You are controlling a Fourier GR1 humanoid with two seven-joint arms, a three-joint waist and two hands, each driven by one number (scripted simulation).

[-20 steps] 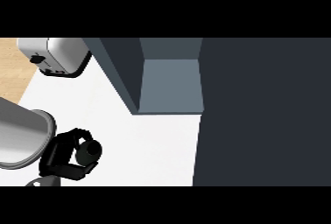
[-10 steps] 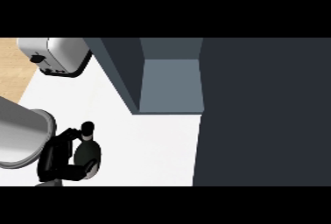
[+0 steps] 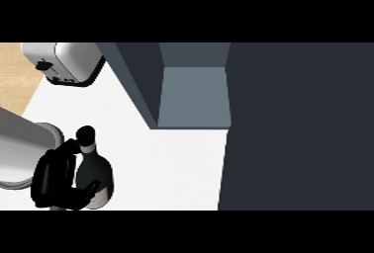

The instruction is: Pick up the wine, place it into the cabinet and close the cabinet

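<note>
The wine bottle (image 3: 95, 174) is dark with a pale band under its black cap, and it is held tilted over the lower left of the white counter (image 3: 175, 163). My left hand (image 3: 53, 182) is curled round the bottle's body from its left side; its forearm (image 3: 18, 148) comes in from the bottom edge. The cabinet (image 3: 194, 96) lies up and to the right of the bottle, its grey-blue inside showing between a dark left wall (image 3: 135, 79) and a wide dark panel (image 3: 300, 123) on the right. The bottle is well apart from the cabinet. My right hand does not show.
A silver toaster (image 3: 62, 62) stands at the counter's far left corner. A strip of wooden surface (image 3: 16, 84) borders the counter on the left. The dark panel covers the whole right side of the view.
The hand's fingers have curled closer round the bottle. The bottle's neck and body have come further out from behind the hand, shifted a little up and to the left.
</note>
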